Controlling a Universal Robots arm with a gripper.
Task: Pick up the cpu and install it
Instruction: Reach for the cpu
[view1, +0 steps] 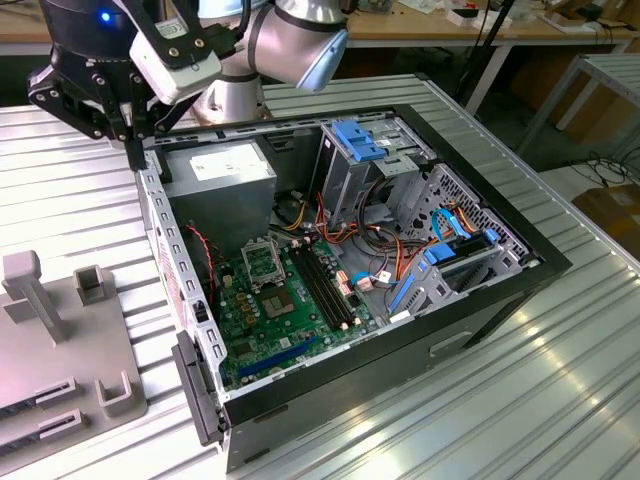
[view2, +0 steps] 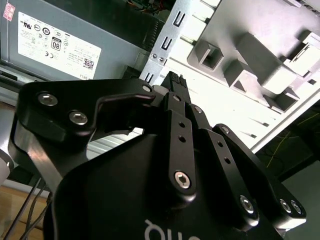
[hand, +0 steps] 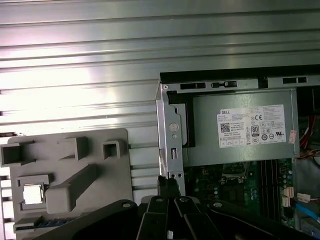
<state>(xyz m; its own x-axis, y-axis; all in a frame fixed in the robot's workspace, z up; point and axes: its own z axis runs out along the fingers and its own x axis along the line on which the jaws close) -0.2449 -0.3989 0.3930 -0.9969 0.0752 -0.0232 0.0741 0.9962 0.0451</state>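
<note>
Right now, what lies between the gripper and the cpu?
In the first wrist view, the grey fixture's raised block and ribbed table separate the gripper from the cpu.

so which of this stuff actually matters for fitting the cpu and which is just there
For the job:
cpu, sitting in the grey tray
socket on the green board
gripper, by the case edge

Just there:
power supply box
blue drive brackets
coloured cables
</note>
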